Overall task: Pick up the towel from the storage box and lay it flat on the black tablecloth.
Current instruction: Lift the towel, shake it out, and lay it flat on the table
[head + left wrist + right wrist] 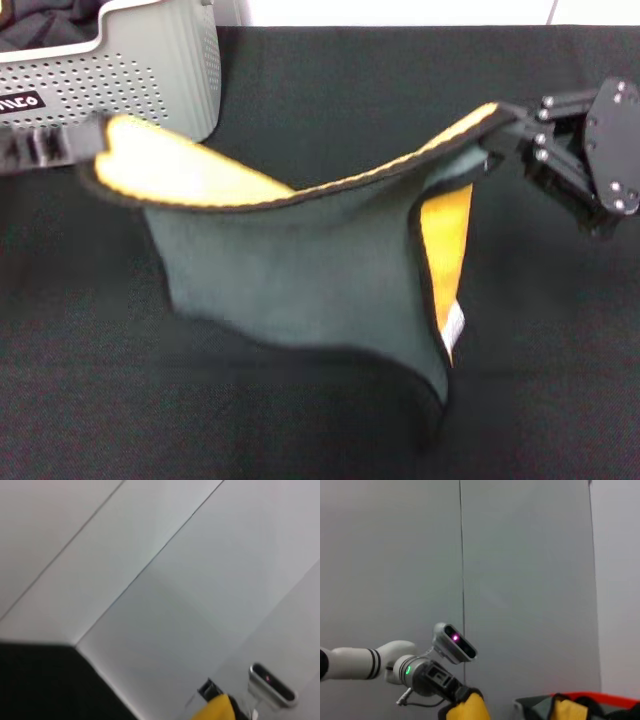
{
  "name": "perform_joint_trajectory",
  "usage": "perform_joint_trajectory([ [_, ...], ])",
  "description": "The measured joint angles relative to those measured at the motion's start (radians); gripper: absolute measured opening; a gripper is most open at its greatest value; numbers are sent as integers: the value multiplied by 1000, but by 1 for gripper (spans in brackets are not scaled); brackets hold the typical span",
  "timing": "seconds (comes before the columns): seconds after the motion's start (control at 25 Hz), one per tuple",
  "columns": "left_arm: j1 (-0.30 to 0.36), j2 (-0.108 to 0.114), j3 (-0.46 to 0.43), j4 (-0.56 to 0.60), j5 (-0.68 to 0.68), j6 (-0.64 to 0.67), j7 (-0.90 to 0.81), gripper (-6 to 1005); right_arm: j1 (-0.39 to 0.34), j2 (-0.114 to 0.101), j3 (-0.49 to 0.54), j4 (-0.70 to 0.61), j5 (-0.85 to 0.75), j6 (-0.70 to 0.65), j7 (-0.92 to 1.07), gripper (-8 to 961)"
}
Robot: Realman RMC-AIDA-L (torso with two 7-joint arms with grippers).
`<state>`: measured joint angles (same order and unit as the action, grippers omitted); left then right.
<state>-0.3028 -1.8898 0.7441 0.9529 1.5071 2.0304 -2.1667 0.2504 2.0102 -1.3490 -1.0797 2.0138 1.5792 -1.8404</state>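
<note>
Both claws are clamped on the towel [290,265]: left claw [95,150], right claw [505,135]. Towel is held stretched above black tablecloth [560,380]; lowering flat judged next.

Towel [290,270] held up betw both grippers [515,135], over black tablecloth [560,360].

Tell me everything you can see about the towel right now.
The towel is a soft cloth, yellow on one side and grey-green on the other, with black stitched edging and a small white tag near its lower right edge. It hangs stretched in the air above the black tablecloth, sagging in the middle. The left claw grips one top corner and the right claw the other. The storage box sits behind it.
</note>
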Motion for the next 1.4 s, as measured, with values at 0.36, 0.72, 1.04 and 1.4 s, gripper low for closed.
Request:
perform_joint_trajectory([
  [0.36, -90, -7, -50, -70, 20, -1, 25, 20, -10, -2, 42, -121, -20, 23, 23, 17],
  [0.72, 60, 54, 92, -35, -97, 7, 15, 20, -117, 3, 5, -187, -8, 174, 166, 18],
  [1.04, 163, 73, 169, 21, -228, 3, -43, 20, -137, -5, 29, -267, -1, 149, 270, 19],
  [1.4, -81, -16, -168, -134, 290, -111, -27, 20, 435, -56, 167, 630, -239, 79, 55, 20],
])
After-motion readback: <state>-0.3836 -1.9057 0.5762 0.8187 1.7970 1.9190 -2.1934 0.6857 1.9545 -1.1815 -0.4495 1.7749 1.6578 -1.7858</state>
